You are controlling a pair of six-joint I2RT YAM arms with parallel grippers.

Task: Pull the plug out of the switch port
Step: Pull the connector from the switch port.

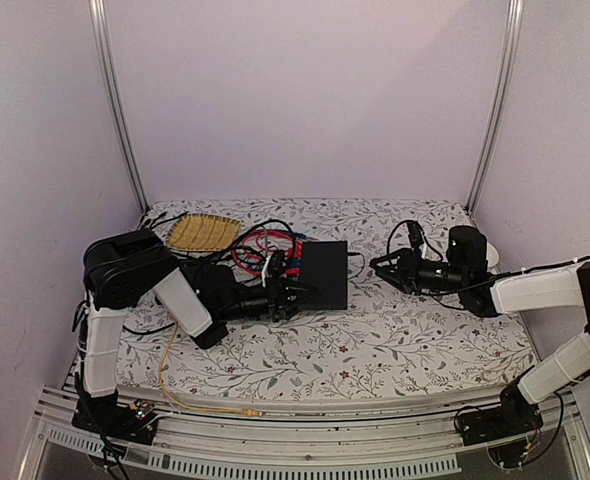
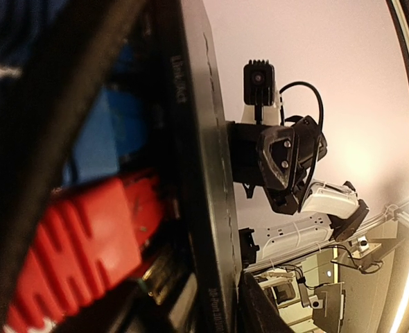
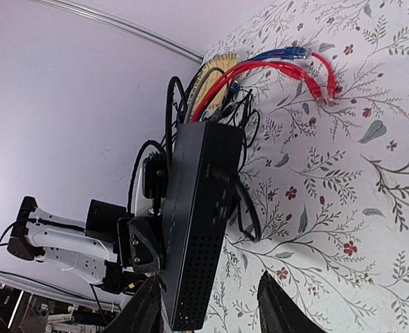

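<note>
**Left tool at the switch's port edge, right tool standing off its opposite end**

The flat matte-black rectangular switch box (image 1: 325, 275) is held up in the air about mid-way across the floral-cloth table (image 1: 375, 350), a little nearer the far edge. I have the left tool (image 1: 290, 293) gripping the box and holding it up; the plugs sit at its left-hand edge. In the left wrist view a red moulded plug (image 2: 80, 257) shows at the lower left, seated in its switch port (image 2: 161, 208), with a blue plug (image 2: 114, 132) beside it. The left fingers are clamped on the box, not on the red plug. The right tool (image 1: 377, 263) has its fingers apart on nothing, near the box's other end. I judge it is moving in to close on the black cable there.
</note>
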